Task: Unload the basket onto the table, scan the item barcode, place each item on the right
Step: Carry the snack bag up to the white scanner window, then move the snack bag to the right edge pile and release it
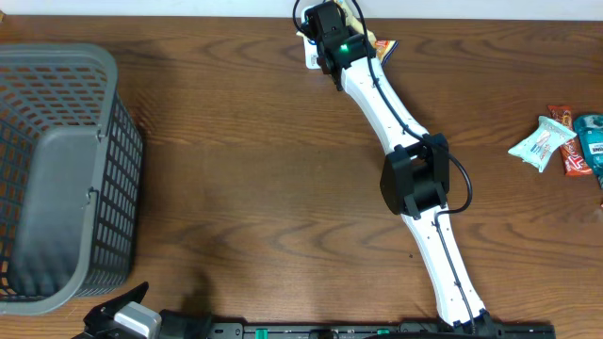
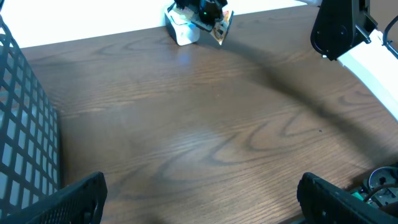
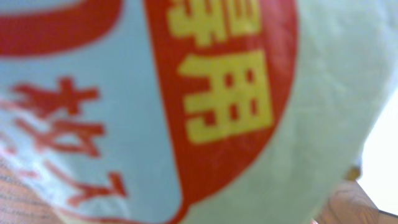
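Observation:
My right arm reaches to the table's far edge, where its gripper (image 1: 328,38) is shut on the item (image 1: 382,44), a snack packet. It holds the packet against a small white scanner (image 1: 312,55). The packet (image 3: 205,93) fills the right wrist view with pale green, blue and red print and yellow characters, hiding the fingers. No barcode shows. From the left wrist view, the scanner (image 2: 180,31) and the held packet (image 2: 222,25) sit far off at the top. My left gripper (image 2: 202,202) stands wide open over bare wood at the near left (image 1: 118,318).
A grey mesh basket (image 1: 57,169) stands at the left, and its wall (image 2: 25,143) lies close to my left fingers. Several snack packets (image 1: 565,141) lie at the right edge. The right arm's white links (image 1: 415,179) cross the table's middle.

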Robot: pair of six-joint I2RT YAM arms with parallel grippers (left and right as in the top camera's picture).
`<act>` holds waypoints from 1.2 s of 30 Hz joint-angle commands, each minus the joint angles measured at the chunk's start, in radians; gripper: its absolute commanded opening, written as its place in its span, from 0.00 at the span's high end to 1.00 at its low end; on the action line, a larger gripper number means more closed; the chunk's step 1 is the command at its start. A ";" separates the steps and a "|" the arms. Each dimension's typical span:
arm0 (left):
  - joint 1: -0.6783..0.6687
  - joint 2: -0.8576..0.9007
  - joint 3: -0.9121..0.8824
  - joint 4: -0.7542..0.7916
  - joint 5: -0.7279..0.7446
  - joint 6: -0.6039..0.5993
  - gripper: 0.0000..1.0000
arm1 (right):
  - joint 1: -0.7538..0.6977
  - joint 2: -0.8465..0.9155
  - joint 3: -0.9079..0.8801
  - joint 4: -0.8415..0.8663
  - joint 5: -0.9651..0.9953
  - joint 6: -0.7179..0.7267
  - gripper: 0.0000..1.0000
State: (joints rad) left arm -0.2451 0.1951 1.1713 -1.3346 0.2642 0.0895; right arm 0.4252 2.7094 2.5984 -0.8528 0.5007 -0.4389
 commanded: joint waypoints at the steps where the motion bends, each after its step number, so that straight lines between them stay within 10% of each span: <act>1: 0.001 -0.003 0.004 0.003 0.012 0.003 0.02 | -0.017 0.006 0.031 -0.023 0.015 0.013 0.99; 16: 0.001 -0.003 0.004 0.003 0.012 0.003 0.02 | -0.252 -0.113 0.024 -0.650 0.016 0.673 0.99; 36: 0.001 -0.003 0.004 0.003 0.013 0.003 0.02 | -0.774 -0.097 -0.226 -0.502 -0.093 0.637 0.99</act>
State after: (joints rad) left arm -0.2451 0.1951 1.1713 -1.3346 0.2642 0.0895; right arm -0.3065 2.6297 2.3932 -1.3582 0.4175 0.1986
